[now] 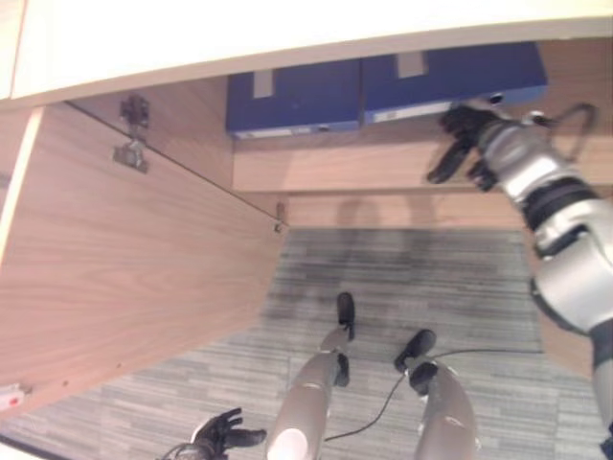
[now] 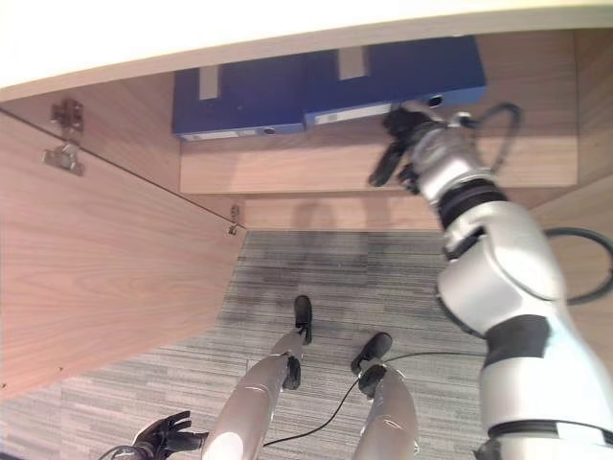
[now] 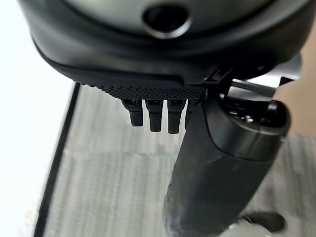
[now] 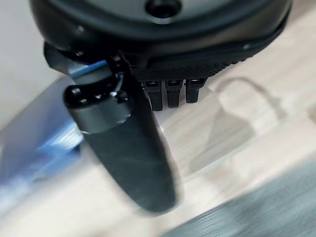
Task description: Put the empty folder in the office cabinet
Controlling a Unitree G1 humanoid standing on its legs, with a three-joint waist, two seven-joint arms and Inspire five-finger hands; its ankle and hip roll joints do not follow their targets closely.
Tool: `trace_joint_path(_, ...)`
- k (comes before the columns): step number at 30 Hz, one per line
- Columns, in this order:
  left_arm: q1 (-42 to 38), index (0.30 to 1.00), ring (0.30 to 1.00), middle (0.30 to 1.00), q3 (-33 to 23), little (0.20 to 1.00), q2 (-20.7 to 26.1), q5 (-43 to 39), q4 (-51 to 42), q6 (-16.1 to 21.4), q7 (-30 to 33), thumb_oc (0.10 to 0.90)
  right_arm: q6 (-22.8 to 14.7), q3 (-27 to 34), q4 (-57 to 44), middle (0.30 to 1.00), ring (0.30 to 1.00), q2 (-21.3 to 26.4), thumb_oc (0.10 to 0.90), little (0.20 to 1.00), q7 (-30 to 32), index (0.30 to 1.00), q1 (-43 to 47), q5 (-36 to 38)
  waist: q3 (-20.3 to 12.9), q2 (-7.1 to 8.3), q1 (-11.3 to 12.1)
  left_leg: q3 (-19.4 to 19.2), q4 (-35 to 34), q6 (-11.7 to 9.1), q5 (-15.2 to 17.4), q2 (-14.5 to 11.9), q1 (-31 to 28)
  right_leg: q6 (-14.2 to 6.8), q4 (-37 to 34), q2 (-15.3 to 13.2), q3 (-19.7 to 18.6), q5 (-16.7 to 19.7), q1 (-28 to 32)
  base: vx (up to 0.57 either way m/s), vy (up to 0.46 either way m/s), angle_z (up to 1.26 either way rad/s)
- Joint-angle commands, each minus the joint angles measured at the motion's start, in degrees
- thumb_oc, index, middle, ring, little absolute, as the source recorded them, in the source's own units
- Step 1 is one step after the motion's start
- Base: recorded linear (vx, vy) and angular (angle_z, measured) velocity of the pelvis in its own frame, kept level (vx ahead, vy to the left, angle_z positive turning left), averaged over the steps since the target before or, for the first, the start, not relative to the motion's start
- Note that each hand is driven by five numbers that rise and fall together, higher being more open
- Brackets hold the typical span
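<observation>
Folders are seen lying flat, side by side, on the shelf (image 1: 383, 153) of the open office cabinet (image 1: 115, 259): a blue folder (image 1: 450, 81) at the right and a second blue folder (image 1: 292, 101) at its left, long axes running along the shelf and spines turned outward to the shelf's front edge. The right robot hand (image 1: 460, 134) is held at the front of the right-hand folder, fingers relaxed, nothing grasped. The left robot hand (image 1: 220, 436) hangs low over the grey carpet (image 1: 402, 278), fingers loosely spread.
</observation>
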State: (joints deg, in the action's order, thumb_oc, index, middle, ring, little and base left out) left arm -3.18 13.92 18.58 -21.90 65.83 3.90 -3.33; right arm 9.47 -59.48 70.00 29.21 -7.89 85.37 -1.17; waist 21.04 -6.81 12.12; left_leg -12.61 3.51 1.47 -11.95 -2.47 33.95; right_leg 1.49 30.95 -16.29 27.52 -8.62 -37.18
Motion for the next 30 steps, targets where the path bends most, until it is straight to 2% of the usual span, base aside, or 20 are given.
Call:
trace_joint_path(1, 0.1, 0.9, 0.9, 0.9, 0.8, 0.9, 2.9, -1.9, 3.9, -0.1, 2.9, 0.8, -1.7, -2.0, 3.1, 0.9, 0.9, -0.4, 0.8, 0.9, -0.4, 0.9, 7.4, -13.6, 1.7, 2.54, 1.8, -3.1, 3.1, -3.8, 9.9, 0.4, -4.4, -6.5, -10.5, 1.9, -1.5, 5.3, 4.8, 0.0, 0.0, 0.0)
trace_joint_path(6, -0.2, 0.9, 0.9, 0.9, 0.3, 0.9, 3.0, -2.2, 3.9, -0.5, 2.4, 0.8, -0.4, -4.6, 9.4, 0.9, 0.9, -0.6, 0.8, 0.9, -5.5, 0.9, 3.3, -23.7, 1.9, 2.25, 2.2, -2.7, 2.4, -3.9, 9.4, 0.8, -4.9, -6.7, -11.0, 1.9, -1.1, 5.4, 5.6, 0.0, 0.0, 0.0)
trace_joint_path(9, 0.4, 0.9, 0.9, 0.9, 0.5, 0.9, 2.8, -1.4, 3.9, -1.0, 1.5, 0.8, -0.8, -6.5, 9.8, 0.9, 0.9, 0.0, 0.8, 0.9, -9.0, 0.9, 0.6, -29.8, 2.0, 2.22, 2.3, -2.6, 1.7, -3.9, 9.0, 1.1, -5.6, -6.8, -11.8, 2.0, -1.2, 5.7, 6.2, 0.0, 0.002, 0.01)
trace_joint_path(11, 0.2, 0.9, 0.9, 0.9, 0.4, 0.9, 2.8, -0.8, 3.9, -1.4, 0.8, 0.8, -1.1, -6.7, 8.3, 0.9, 0.9, 0.1, 0.8, 0.9, -10.5, 0.9, -1.0, -31.3, 1.9, 2.34, 2.1, -2.6, 1.3, -3.9, 8.9, 1.2, -6.0, -6.9, -12.2, 2.1, -1.3, 5.9, 6.5, 0.0, 0.007, 0.02)
trace_joint_path(18, -2.2, 0.9, 0.9, 0.9, -0.7, 0.9, 3.5, 0.0, 4.3, -1.9, -0.8, 0.8, -2.1, -5.9, 0.4, 0.9, 0.9, 0.4, 0.8, 0.9, -14.0, 0.9, -5.6, -28.1, 1.0, 3.79, 0.9, -3.0, 0.8, -4.6, 8.9, 0.6, -8.1, -6.9, -15.6, 3.1, -1.2, 6.8, 9.6, 0.0, -0.013, -0.05)
trace_joint_path(21, -2.4, 0.9, 0.9, 0.9, -2.7, 0.9, 3.7, 0.2, 5.1, -2.0, -1.2, 0.8, -3.6, -8.2, -4.6, 0.9, 0.9, -0.2, 0.8, 0.9, -16.4, 0.9, -7.6, -31.8, -0.6, 5.8, -0.5, -3.5, 0.6, -5.4, 9.2, -0.7, -11.6, -6.9, -19.2, 4.9, -1.5, 7.6, 14.0, 0.01, -0.098, -0.18)
trace_joint_path(23, -1.9, 0.9, 0.9, 0.9, -3.8, 0.9, 4.1, 0.3, 5.5, -2.0, -1.2, 0.8, -3.8, -7.6, -8.0, 0.9, 0.9, -0.7, 0.8, 0.9, -17.1, 0.9, -8.2, -31.2, -1.2, 7.0, -1.2, -3.7, 0.3, -5.8, 9.0, -1.2, -13.8, -6.8, -21.7, 6.4, -2.0, 7.9, 16.8, 0.03, -0.115, -0.26)
trace_joint_path(24, -1.7, 0.9, 0.9, 0.9, -4.8, 0.9, 4.1, 0.2, 5.8, -2.1, -1.1, 0.8, -3.5, -6.8, -9.9, 0.9, 0.9, -2.1, 0.8, 0.9, -17.6, 0.9, -8.9, -28.5, -2.5, 7.78, -1.8, -4.1, -0.5, -5.9, 9.3, -1.7, -15.8, -6.8, -23.4, 7.8, -2.7, 8.0, 18.3, 0.05, -0.098, -0.19)
trace_joint_path(26, -1.2, 0.9, 0.9, 0.9, -5.4, 0.9, 4.1, 0.0, 6.3, -2.0, -1.3, 0.8, -2.8, -5.3, -9.2, 0.9, 0.9, -3.5, 0.8, 0.9, -17.9, 0.9, -8.9, -25.4, -3.4, 8.35, -1.9, -4.4, -0.8, -5.9, 9.3, -2.1, -16.8, -6.7, -24.7, 8.6, -3.4, 8.3, 19.2, 0.03, -0.068, -0.43)
trace_joint_path(30, -0.3, 0.9, 0.9, 0.9, -5.8, 0.9, 3.9, 0.5, 7.0, -1.7, -1.1, 0.8, -2.1, 0.2, -4.6, 0.9, 0.9, -4.6, 0.8, 0.9, -12.7, 0.9, -8.5, -19.3, -4.3, 8.28, -1.7, -4.3, -1.6, -6.1, 8.4, -2.2, -17.5, -6.4, -25.5, 8.9, -2.7, 8.5, 19.9, -0.01, -0.058, -0.22)
